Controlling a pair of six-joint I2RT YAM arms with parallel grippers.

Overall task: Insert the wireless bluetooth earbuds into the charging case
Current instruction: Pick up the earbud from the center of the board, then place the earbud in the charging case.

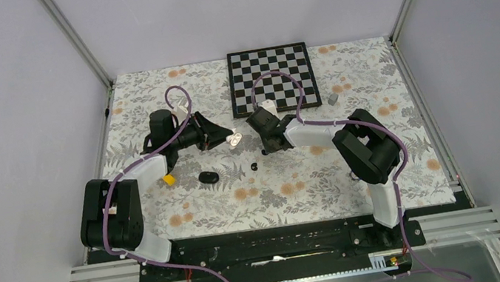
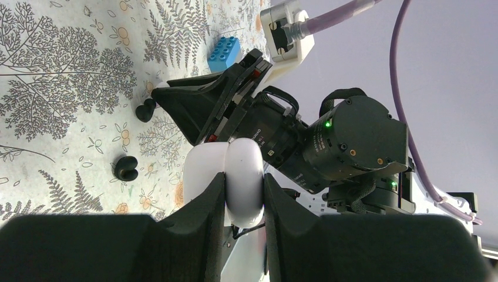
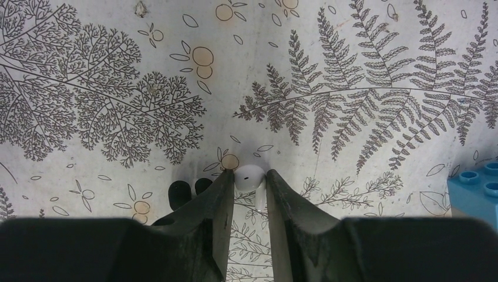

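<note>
My left gripper (image 1: 228, 137) is shut on a white charging case (image 1: 235, 140) and holds it off the mat; in the left wrist view the case (image 2: 244, 176) sits between both fingers. My right gripper (image 1: 263, 143) is shut on a white earbud (image 3: 251, 178), pinched at the fingertips, stem pointing back between the fingers, just above the floral mat. The two grippers face each other, a short gap apart. Two black earbuds (image 2: 125, 168) (image 2: 145, 110) lie on the mat; one (image 3: 179, 192) shows partly behind my right gripper's left finger. A small black earbud (image 1: 254, 166) lies near the mat's middle.
A chessboard (image 1: 272, 78) lies at the back. A black oval object (image 1: 209, 177) and a yellow brick (image 1: 170, 178) lie near the left arm. A blue brick (image 3: 477, 192) sits beside the right gripper. A small grey item (image 1: 333, 99) lies right of the board.
</note>
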